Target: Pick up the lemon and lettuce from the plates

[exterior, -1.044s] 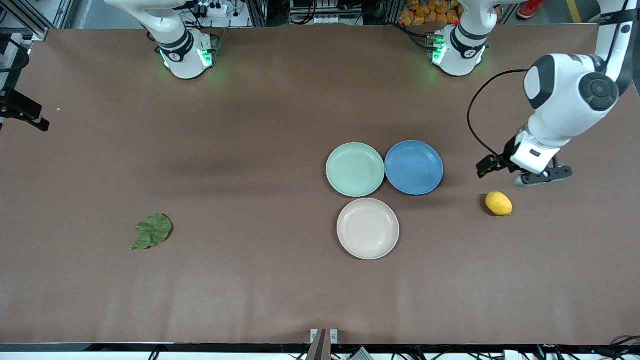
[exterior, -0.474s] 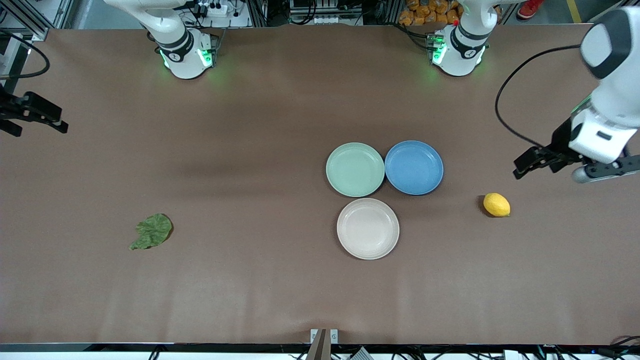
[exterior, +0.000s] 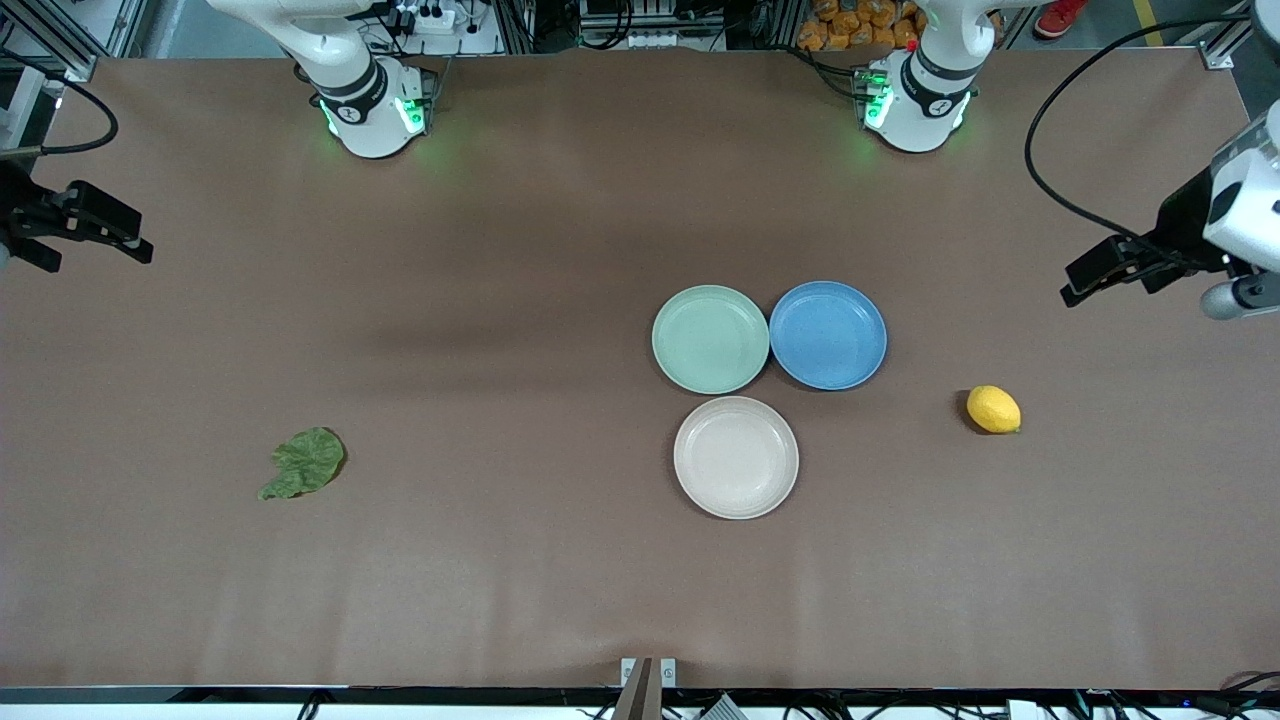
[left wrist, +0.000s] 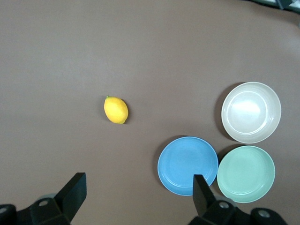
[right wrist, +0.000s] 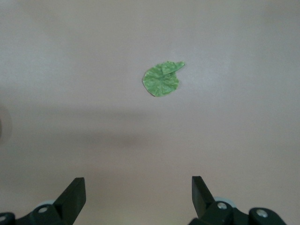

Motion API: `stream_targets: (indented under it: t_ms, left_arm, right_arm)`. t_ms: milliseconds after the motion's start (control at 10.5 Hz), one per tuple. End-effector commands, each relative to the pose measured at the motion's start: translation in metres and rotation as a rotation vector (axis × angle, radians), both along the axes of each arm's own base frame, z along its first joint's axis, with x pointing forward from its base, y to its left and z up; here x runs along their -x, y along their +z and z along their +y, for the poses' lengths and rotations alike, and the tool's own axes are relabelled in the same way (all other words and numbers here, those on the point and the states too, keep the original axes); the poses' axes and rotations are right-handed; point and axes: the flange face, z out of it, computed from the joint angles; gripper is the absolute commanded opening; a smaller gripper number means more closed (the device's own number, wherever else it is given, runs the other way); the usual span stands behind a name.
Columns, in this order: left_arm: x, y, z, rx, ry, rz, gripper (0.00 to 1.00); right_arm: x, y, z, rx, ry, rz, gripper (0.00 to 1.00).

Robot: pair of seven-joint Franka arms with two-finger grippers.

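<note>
The yellow lemon (exterior: 993, 409) lies on the bare table toward the left arm's end, apart from the plates; it also shows in the left wrist view (left wrist: 116, 109). The dark green lettuce (exterior: 303, 462) lies flat on the table toward the right arm's end and shows in the right wrist view (right wrist: 161, 79). The mint plate (exterior: 710, 339) and the beige plate (exterior: 736, 457) hold nothing. My left gripper (left wrist: 138, 185) is open and empty, high at the table's edge (exterior: 1232, 290). My right gripper (right wrist: 138, 187) is open and empty, high at the other edge (exterior: 25, 245).
A blue plate (exterior: 828, 335) with nothing on it touches the mint plate on the side toward the left arm's end. The beige plate sits nearer to the front camera than those two. Brown table surface lies all around.
My left arm has pulled up and away from over the lemon toward its end of the table. The lemon shifted slightly, then lay still. My right gripper crept a little inward at its edge.
</note>
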Motion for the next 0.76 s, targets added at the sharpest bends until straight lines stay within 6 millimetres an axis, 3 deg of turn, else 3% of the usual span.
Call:
stream_targets:
  t_ms: [0, 285, 664]
  left_arm:
    - [0.012, 0.018, -0.004, -0.019, -0.022, -0.005, 1.00]
    - [0.021, 0.015, -0.006, -0.065, -0.110, 0.053, 1.00]
    - [0.035, 0.032, -0.011, -0.118, -0.206, 0.033, 1.00]
  right_arm:
    - [0.017, 0.003, -0.005, -0.015, -0.004, -0.006, 1.00]
    - [0.012, -0.001, -0.005, -0.009, -0.008, -0.011, 1.00]
    - [0.010, -0.001, -0.007, -0.004, -0.012, -0.017, 1.00]
